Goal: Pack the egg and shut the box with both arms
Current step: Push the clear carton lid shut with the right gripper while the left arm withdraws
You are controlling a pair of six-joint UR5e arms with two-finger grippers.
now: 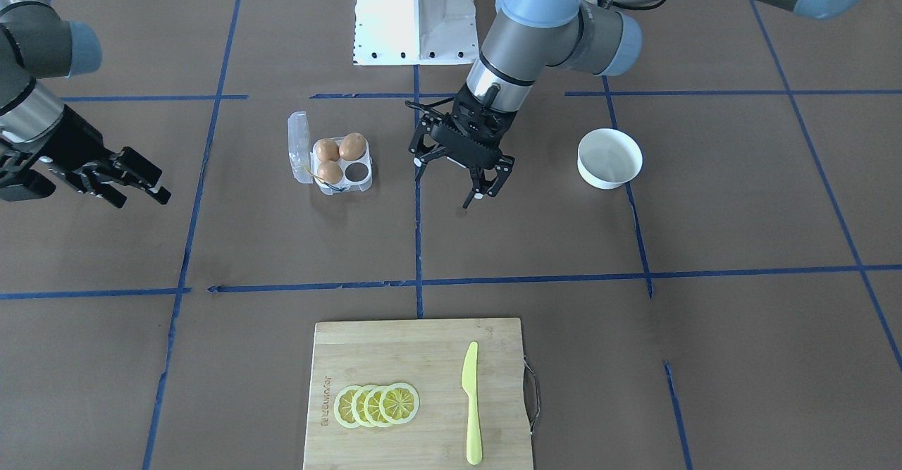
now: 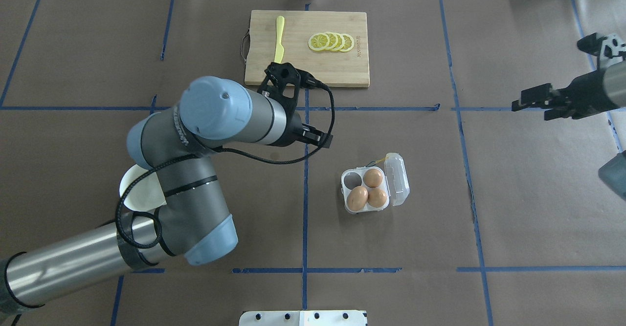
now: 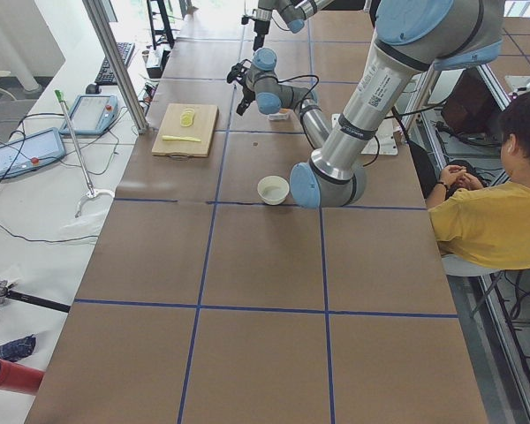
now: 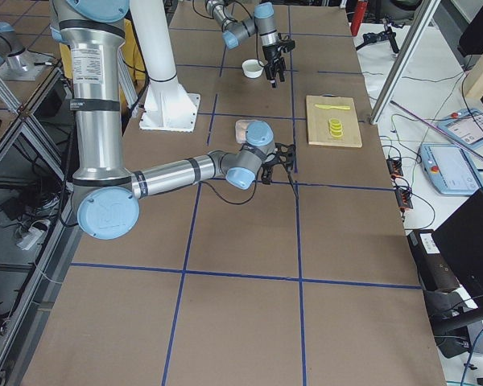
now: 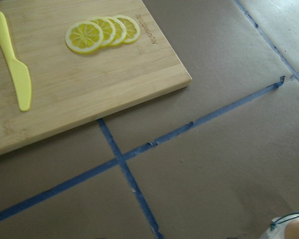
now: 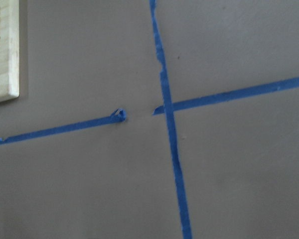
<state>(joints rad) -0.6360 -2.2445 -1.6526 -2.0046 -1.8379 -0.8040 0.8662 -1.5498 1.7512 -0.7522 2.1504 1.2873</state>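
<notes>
The clear egg box (image 1: 337, 182) stands open on the table, its lid (image 1: 299, 147) folded out to the side. Three tan eggs (image 1: 340, 153) fill three cups and one cup (image 1: 357, 170) is empty. The box also shows in the overhead view (image 2: 367, 207). My left gripper (image 1: 451, 181) hangs open and empty over the table beside the box, apart from it; it also shows in the overhead view (image 2: 299, 105). My right gripper (image 1: 144, 199) is open and empty, far off to the box's other side (image 2: 532, 111). The left wrist view catches an egg's edge (image 5: 296, 230).
An empty white bowl (image 1: 609, 158) sits on the left arm's side, partly hidden under that arm in the overhead view (image 2: 139, 191). A bamboo cutting board (image 1: 416, 357) at the far edge holds lemon slices (image 1: 377, 404) and a yellow knife (image 1: 471, 403). The white base block (image 1: 414, 12) stands behind.
</notes>
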